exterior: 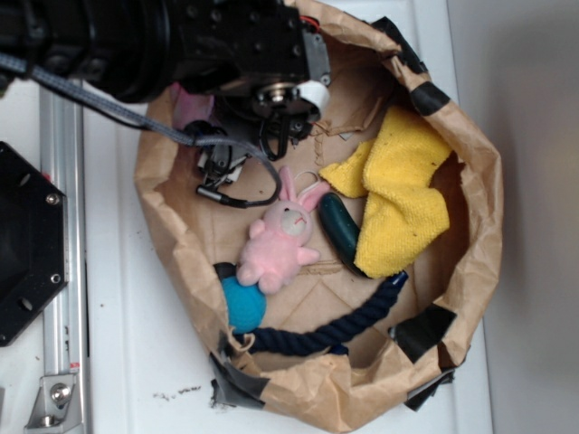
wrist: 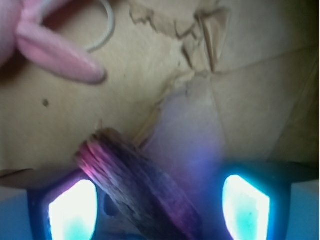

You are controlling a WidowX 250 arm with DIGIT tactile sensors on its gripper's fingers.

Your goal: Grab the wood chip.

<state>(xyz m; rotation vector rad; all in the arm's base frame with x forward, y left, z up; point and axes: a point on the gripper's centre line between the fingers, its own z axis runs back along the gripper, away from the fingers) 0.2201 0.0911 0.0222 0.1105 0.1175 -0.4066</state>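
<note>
Wood chip [wrist: 140, 190] lying flat on the paper bag [exterior: 470, 181] floor, dark streaky, running diagonally between the two glowing fingers [wrist: 72, 210] in wrist view, rounded end pointing up-left past the left pad. Gripper [wrist: 159, 210] spread apart, straddling the chip; contact with either pad not clear, no clamp visible. Chip itself hidden under the arm in exterior view, far-left part of bag. Torn paper flaps [wrist: 200, 30] just beyond the chip on the bag floor. Pink bunny [exterior: 280, 240] near centre of bag, one ear [wrist: 57, 57] close to chip's upper-left, thin ring [wrist: 102, 25] beside ear. Dark green cylinder [exterior: 339, 231] right of bunny, touching it, partly under yellow cloth [exterior: 398, 194] on the right side. Blue ball [exterior: 242, 303] at near-left wall, below bunny. Navy rope [exterior: 348, 321] curving along near side, one end by the ball. Black tape patches [exterior: 423, 330] on bag rim. Bag open, sitting on white table [exterior: 136, 362].
</note>
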